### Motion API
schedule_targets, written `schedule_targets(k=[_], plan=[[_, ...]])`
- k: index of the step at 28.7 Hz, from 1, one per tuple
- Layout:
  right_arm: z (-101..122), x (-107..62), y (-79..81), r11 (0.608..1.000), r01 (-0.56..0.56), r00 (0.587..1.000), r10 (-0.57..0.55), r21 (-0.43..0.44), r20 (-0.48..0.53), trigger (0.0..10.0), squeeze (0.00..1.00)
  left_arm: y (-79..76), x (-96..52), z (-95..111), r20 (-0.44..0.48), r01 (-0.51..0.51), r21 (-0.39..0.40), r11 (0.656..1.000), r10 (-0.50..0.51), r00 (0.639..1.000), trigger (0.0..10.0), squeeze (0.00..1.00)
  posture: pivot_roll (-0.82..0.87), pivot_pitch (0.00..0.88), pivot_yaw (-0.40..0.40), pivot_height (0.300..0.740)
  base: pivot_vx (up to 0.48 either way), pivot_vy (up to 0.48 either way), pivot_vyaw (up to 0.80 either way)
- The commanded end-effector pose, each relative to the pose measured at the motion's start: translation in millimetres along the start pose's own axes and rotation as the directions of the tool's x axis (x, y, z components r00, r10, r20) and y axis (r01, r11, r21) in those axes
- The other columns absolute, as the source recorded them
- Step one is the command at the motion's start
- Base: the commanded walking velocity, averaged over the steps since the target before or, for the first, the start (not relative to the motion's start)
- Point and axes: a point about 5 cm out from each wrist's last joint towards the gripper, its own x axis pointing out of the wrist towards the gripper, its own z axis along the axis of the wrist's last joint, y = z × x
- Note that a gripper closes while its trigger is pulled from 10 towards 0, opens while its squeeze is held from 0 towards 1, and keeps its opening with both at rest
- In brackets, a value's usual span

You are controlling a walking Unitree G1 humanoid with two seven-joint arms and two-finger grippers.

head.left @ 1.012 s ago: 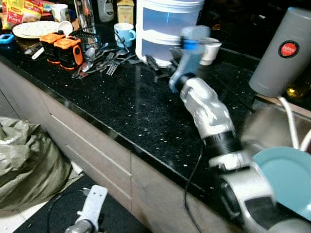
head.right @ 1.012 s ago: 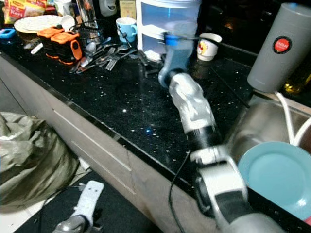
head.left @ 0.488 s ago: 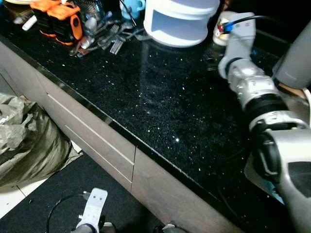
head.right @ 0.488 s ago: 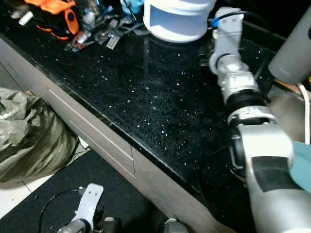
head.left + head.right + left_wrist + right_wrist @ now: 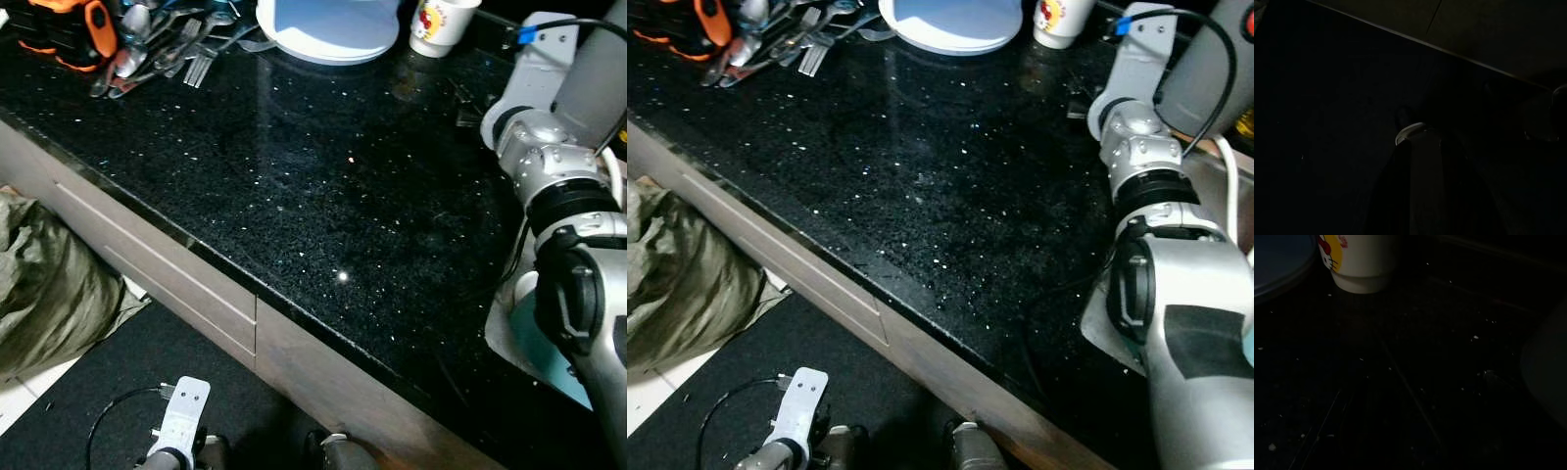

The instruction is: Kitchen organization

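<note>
Black counter (image 5: 323, 186); white mug (image 5: 443, 20) upright near right arm (image 5: 549, 166).

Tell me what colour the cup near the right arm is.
The cup is white with a red and yellow cartoon print, clearest in the right wrist view.

Both head views look steeply down from above the front edge of the black speckled stone countertop (image 5: 323, 186), sharing its far edge, where a white printed cup (image 5: 441, 20) stands beside a round pale-blue container base (image 5: 950, 22). The right wrist view sits low and close over the countertop, facing that cup (image 5: 1359, 264). The left wrist view, very dark, faces down toward the floor by the cabinets.
</note>
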Motion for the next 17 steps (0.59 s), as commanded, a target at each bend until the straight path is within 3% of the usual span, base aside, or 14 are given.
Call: schedule_targets(k=[1, 5, 9, 17], plan=[[4, 0.2, -1.2, 1.000, -0.005, 1.000, 0.005, -0.005, 0.004, 10.0, 0.00, -4.5, -5.8, -20, -0.072, 0.017, -0.008, 1.000, -0.018, 0.997, 10.0, 0.00, 0.13, 0.291, -0.077, 0.740, 0.000, 0.000, 0.00], [2, 0.4, 1.5, 0.997, -0.037, 0.999, 0.034, -0.068, -0.042, 10.0, 0.00, -2.7, -5.9, -20, -0.072, 0.017, -0.002, 1.000, -0.017, 0.997, 10.0, 0.00, 0.13, 0.289, -0.074, 0.740, 0.000, 0.000, 0.00], [-9, -0.3, 6.1, 0.988, -0.092, 0.986, 0.072, -0.126, -0.150, 10.0, 0.00, -1.6, -6.1, -19, -0.072, 0.016, 0.002, 1.000, -0.016, 0.997, 10.0, 0.00, 0.13, 0.289, -0.071, 0.740, 0.000, 0.000, 0.00], [-13, -1.3, 5.6, 0.999, -0.048, 0.975, 0.050, 0.016, -0.217, 10.0, 0.00, -1.1, -6.0, -19, -0.070, 0.015, -0.001, 1.000, -0.015, 0.997, 10.0, 0.00, 0.12, 0.287, -0.077, 0.740, 0.000, 0.000, 0.00]])
